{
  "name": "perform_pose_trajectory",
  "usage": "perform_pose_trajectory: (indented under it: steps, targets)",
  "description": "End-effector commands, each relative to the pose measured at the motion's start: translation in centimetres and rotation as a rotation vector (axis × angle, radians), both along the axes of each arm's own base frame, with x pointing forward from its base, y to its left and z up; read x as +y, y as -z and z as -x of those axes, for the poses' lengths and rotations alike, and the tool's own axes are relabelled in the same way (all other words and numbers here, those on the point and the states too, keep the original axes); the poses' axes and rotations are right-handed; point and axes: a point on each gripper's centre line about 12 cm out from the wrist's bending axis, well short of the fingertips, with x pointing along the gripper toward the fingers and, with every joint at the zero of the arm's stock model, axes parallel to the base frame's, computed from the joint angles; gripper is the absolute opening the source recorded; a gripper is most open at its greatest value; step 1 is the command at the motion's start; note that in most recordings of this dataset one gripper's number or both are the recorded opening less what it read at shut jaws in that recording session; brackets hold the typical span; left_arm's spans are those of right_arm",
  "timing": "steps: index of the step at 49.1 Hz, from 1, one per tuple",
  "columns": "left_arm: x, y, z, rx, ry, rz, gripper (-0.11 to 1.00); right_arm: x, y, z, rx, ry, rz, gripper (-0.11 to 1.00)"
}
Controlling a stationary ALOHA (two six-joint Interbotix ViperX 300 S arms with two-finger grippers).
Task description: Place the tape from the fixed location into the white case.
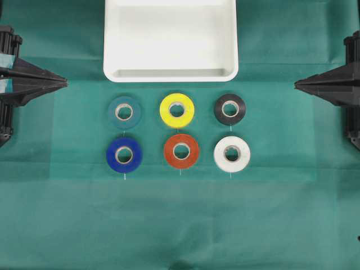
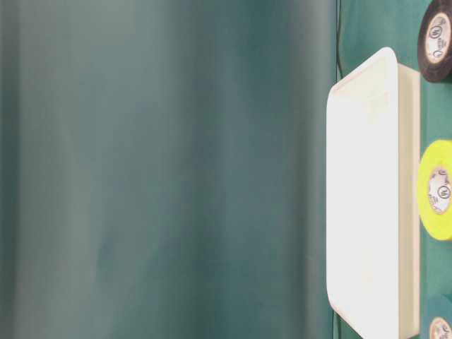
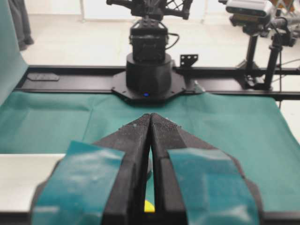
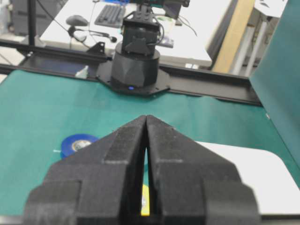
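The white tape (image 1: 232,153) lies flat on the green cloth, at the right end of the front row of rolls. Behind the rolls stands the white case (image 1: 115,45), empty; it also shows side-on as the white case (image 2: 367,198) in the table-level view. My left gripper (image 1: 65,83) rests at the left edge, shut, its tips touching with nothing between them, as the left gripper (image 3: 151,115) in its wrist view. My right gripper (image 1: 296,85) rests at the right edge, shut and empty, well away from the tape; it is the right gripper (image 4: 146,117) in its wrist view.
Other rolls lie in two rows: teal (image 1: 124,112), yellow (image 1: 176,109) and black (image 1: 230,108) behind, blue (image 1: 124,154) and orange (image 1: 181,151) in front beside the tape. Green cloth runs bare toward the front edge. Each arm's black base faces the other across the table.
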Motion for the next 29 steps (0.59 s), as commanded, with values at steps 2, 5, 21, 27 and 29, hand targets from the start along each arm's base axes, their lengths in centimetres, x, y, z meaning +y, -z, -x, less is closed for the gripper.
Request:
perform_pose_trajectory:
  steps: [2,5,21,27,29]
  targets:
    - [-0.02,-0.39,-0.34,0.012,0.001,0.0,0.02,0.02,-0.97,-0.36,-0.018,-0.001,-0.011,0.0]
    - [0.01,-0.35,-0.34,0.015,-0.001,0.0,0.02,0.02,-0.96,-0.38,-0.014,-0.001,-0.011,0.0]
    - [-0.02,-0.28,-0.3,0.023,0.0,-0.005,0.02,-0.2,-0.45,-0.46,0.028,0.009,-0.017,0.0]
    - [-0.02,-0.23,-0.3,0.028,0.001,0.0,0.02,-0.2,-0.46,-0.43,0.027,0.009,-0.018,0.0]
    - [-0.02,-0.21,-0.3,0.029,0.001,0.0,0.02,-0.2,-0.48,-0.43,0.026,0.009,-0.018,0.0]
